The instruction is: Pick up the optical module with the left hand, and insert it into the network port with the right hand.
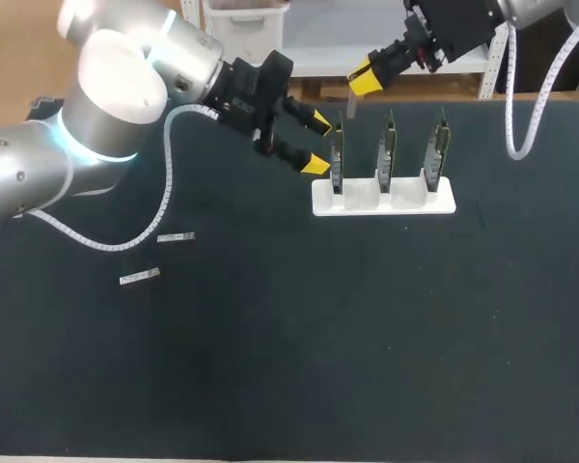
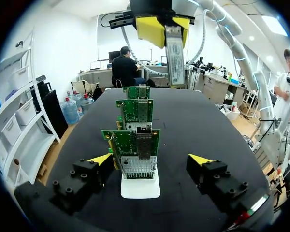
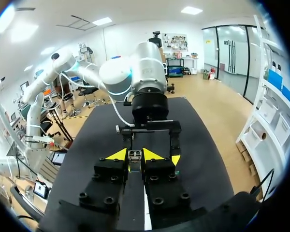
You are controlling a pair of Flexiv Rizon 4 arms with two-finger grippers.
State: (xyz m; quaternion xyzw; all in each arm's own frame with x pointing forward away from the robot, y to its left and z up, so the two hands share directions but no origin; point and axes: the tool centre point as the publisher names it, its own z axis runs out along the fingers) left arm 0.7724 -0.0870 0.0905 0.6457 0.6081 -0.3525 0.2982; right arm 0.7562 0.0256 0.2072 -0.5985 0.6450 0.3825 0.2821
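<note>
Optical module point(image 2: 175, 48), a slim silver bar, is clamped between the yellow tips of the right hand point(image 2: 167, 26). That hand comes in from the far right corner and hangs above the row of cards. The bar points downward and is apart from every card. Three green network cards point(image 1: 389, 149) stand upright, one behind another, in a white stand point(image 1: 446, 204) on the dark surface point(image 1: 367, 338). In the left wrist view the nearest card point(image 2: 130, 142) shows a metal network port point(image 2: 144, 144) on its face. The left hand point(image 1: 318, 143) reaches in from the left and sits low, just beside the end of the stand. Its fingers are spread wide apart and grip nothing, one to each side of the nearest card, with a gap between them and the card. Two spare modules lie flat on the surface well to the left of the stand, one point(image 1: 176, 236) a little farther back than the other point(image 1: 140, 278).
</note>
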